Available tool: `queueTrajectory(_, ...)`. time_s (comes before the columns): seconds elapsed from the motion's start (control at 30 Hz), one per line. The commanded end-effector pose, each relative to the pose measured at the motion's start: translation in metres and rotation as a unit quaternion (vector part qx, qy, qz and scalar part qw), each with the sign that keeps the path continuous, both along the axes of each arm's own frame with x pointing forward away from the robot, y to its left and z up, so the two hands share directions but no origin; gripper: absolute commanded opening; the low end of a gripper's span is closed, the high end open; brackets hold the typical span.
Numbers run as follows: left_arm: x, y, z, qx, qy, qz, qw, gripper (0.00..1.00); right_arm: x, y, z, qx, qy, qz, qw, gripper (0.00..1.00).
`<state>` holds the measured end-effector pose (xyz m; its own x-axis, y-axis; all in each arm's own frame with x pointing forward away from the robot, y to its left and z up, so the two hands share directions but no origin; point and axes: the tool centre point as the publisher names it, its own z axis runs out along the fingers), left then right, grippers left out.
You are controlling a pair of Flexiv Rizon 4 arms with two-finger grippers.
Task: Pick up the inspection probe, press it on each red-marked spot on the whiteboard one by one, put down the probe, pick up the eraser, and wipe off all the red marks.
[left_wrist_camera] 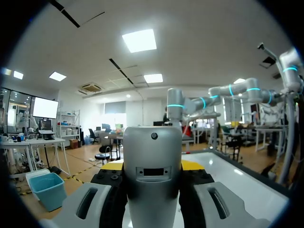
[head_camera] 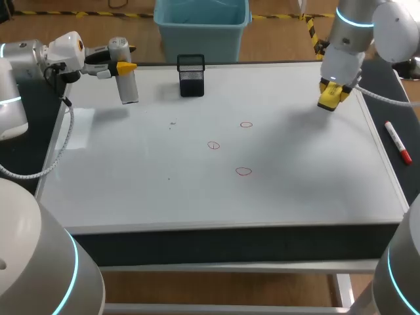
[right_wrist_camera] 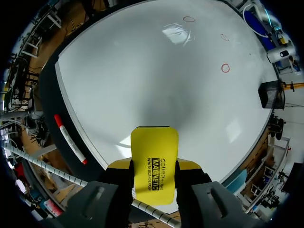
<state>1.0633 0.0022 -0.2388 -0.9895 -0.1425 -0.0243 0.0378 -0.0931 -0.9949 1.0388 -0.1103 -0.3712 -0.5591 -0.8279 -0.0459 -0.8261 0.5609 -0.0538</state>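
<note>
The grey cylindrical probe (head_camera: 127, 84) hangs above the whiteboard's (head_camera: 164, 190) far left corner, gripped near its top by my left gripper (head_camera: 122, 66). In the left wrist view the probe (left_wrist_camera: 153, 152) fills the space between the fingers, which touch both its sides. Over the board's far right, my right gripper (head_camera: 333, 87) is shut on the yellow eraser (head_camera: 331, 98), held well above the surface. The eraser (right_wrist_camera: 154, 161) sits between the fingers in the right wrist view. Three small red circles (head_camera: 246, 124) (head_camera: 213, 145) (head_camera: 243, 171) mark the middle of the board.
A black mesh holder (head_camera: 191, 75) stands at the board's far edge, right of the probe. A red marker (head_camera: 398, 142) lies on the dark strip beside the board's right edge. A pale patch (head_camera: 80, 128) lies on the board's left side.
</note>
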Motion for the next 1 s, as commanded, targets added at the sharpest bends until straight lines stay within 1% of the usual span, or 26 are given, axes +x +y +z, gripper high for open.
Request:
queueTrajectory(0.03,0.001,0.001,0.000,-0.001,0.000,-0.002,1.000,0.00,-0.015,0.027,0.011,-0.002,-0.008,0.008,1.000,0.00)
queueTrajectory(0.1,0.001,0.001,0.000,-0.001,0.000,-0.002,1.000,0.00,-0.023,0.042,0.012,-0.004,0.003,0.012,1.000,0.00)
queueTrajectory(0.2,0.001,0.001,0.000,-0.001,0.000,-0.002,1.000,0.00,-0.039,0.067,0.016,0.002,-0.003,0.027,1.000,0.00)
queueTrajectory(0.27,0.001,0.001,0.000,-0.001,0.000,-0.002,1.000,0.00,-0.048,0.083,0.017,0.000,0.007,0.034,0.999,0.00)
queueTrajectory(0.3,0.001,0.001,0.000,-0.001,0.000,-0.002,1.000,0.00,-0.053,0.091,0.018,0.004,0.001,0.042,0.999,0.00)
queueTrajectory(0.37,0.001,0.001,0.000,-0.001,0.000,-0.002,1.000,0.00,-0.062,0.107,0.018,0.012,0.000,0.056,0.998,0.00)
queueTrajectory(0.5,0.001,0.001,0.000,-0.001,0.000,-0.002,1.000,0.00,-0.080,0.144,0.018,0.014,-0.002,0.093,0.996,0.00)
queueTrajectory(0.6,0.001,0.001,0.000,-0.001,0.000,-0.002,1.000,0.00,-0.092,0.177,0.015,0.024,0.000,0.127,0.992,0.00)
queueTrajectory(0.7,0.001,0.001,0.000,-0.001,0.000,-0.002,1.000,0.00,-0.100,0.202,0.011,0.020,-0.001,0.151,0.988,0.00)
queueTrajectory(0.77,0.001,0.001,0.000,-0.001,0.000,-0.002,1.000,0.00,-0.107,0.225,0.007,0.010,-0.004,0.170,0.985,0.00)
queueTrajectory(0.8,0.001,0.001,0.000,-0.001,0.000,-0.002,1.000,0.00,-0.109,0.230,0.006,0.011,-0.003,0.177,0.984,0.00)
queueTrajectory(0.87,0.001,0.001,0.000,-0.001,0.000,-0.002,1.000,0.00,-0.115,0.252,0.002,0.009,-0.003,0.195,0.981,0.00)
queueTrajectory(0.93,0.001,0.001,0.000,-0.001,0.000,-0.002,1.000,0.00,-0.121,0.270,-0.002,0.012,-0.003,0.215,0.977,0.00)
queueTrajectory(1.0,0.001,0.001,0.000,-0.001,0.000,-0.002,1.000,0.00,-0.125,0.284,-0.007,0.005,-0.007,0.233,0.973,0.00)
